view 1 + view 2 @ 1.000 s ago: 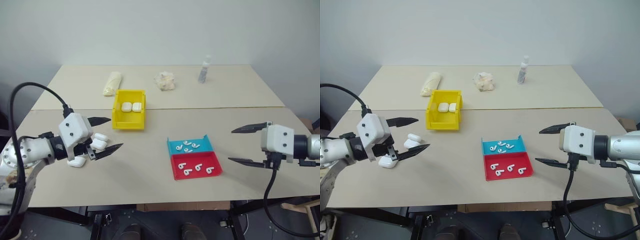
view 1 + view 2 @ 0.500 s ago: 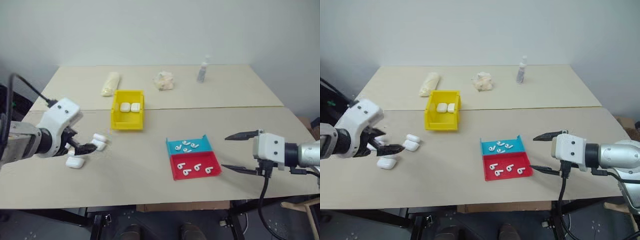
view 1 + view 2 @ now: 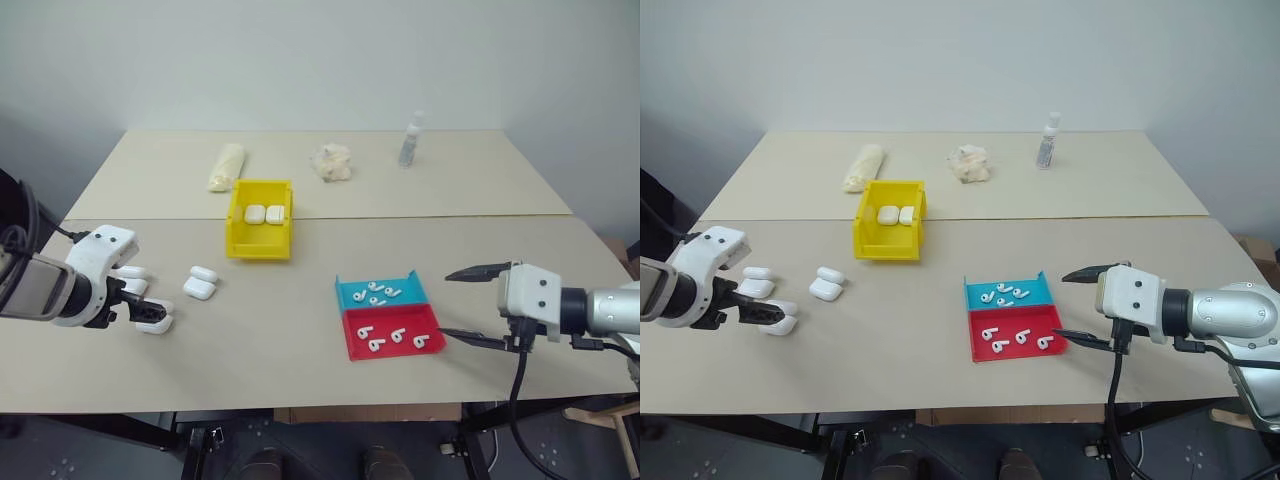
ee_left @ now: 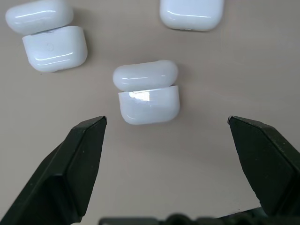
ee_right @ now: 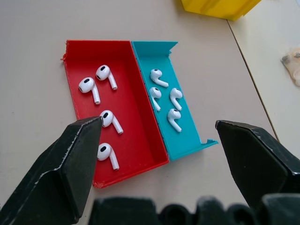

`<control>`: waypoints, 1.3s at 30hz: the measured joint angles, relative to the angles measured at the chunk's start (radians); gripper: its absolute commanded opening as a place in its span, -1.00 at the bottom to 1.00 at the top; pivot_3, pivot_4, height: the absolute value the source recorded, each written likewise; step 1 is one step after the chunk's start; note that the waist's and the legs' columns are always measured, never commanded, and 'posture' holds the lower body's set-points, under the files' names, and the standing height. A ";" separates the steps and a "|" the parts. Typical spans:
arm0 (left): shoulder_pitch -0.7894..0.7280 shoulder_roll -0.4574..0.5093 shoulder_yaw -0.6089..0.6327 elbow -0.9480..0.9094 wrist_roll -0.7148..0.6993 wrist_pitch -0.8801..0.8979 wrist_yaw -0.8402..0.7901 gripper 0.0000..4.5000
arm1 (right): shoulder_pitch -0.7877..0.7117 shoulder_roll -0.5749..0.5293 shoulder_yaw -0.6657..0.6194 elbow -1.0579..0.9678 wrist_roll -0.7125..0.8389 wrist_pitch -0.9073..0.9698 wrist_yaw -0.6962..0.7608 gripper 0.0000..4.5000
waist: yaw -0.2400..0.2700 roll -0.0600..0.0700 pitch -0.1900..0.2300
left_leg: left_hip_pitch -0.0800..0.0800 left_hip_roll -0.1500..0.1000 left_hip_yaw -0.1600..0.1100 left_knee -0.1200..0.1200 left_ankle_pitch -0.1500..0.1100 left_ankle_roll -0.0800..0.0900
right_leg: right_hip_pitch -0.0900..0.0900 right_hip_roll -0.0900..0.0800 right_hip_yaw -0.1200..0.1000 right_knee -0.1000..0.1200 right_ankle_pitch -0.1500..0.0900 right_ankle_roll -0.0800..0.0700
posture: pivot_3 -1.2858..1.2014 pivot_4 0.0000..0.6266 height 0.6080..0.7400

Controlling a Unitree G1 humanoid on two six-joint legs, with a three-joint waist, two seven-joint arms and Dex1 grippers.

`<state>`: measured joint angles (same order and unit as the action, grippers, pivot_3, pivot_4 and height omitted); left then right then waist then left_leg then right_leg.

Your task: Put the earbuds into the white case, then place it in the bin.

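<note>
Plainly, the left gripper (image 4: 166,124) hangs with its jaws spread wide over one white case (image 4: 147,92) lying on the counter (image 3: 300,320), lid flipped back; nothing is held. More cases (image 4: 49,40) lie just beside it, so a closing pinch could catch a neighbour or nudge the target away. Its shell is glossy, rounded and hard, and I judge it likely to squirt out from between the narrow black fingertips (image 4: 91,133) if they meet it off-centre.

The right gripper (image 5: 159,126) is also wide open and empty, poised beside the earbuds (image 5: 105,117), which lie loose in a shallow red tray (image 5: 136,89) and a teal tray (image 5: 187,133) touching side by side. These tiny, smooth pieces with short stems may be hard to seize singly. The bin (image 3: 259,219), bright yellow plastic with tall walls, stands well apart and seems to hold two cases already, though they are small there.
</note>
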<state>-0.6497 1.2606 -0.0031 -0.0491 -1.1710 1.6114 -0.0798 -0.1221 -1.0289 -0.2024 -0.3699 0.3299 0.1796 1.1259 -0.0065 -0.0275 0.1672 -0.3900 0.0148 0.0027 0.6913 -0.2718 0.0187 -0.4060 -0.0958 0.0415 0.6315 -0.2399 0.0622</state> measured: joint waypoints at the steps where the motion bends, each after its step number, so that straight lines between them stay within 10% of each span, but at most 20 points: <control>1: -0.012 -0.017 -0.017 0.019 0.007 0.000 0.008 1.00 | 0.003 0.000 -0.001 -0.004 0.000 0.001 0.000 0.99 | 0.000 0.000 0.000 | 0.000 0.000 0.000 0.000 0.000 0.000 | 0.000 0.000 0.000 0.000 0.000 0.000 | 0.03 -0.52 1.00; 39: -0.052 -0.183 -0.151 0.168 0.249 0.000 0.005 1.00 | 0.058 -0.023 -0.065 -0.042 0.008 0.042 0.009 0.99 | -0.003 0.000 0.000 | 0.000 0.000 -0.001 0.001 0.000 0.000 | 0.000 0.000 0.000 0.001 0.000 0.000 | 0.03 -0.52 1.00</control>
<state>-0.7021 1.0773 -0.1542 0.1190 -0.9219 1.6115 -0.0753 -0.0641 -1.0515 -0.2675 -0.4121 0.3376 0.2219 1.1353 -0.0099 -0.0278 0.1672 -0.3903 0.0146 0.0021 0.6920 -0.2715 0.0183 -0.4057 -0.0962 0.0414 0.6321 -0.2399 0.0622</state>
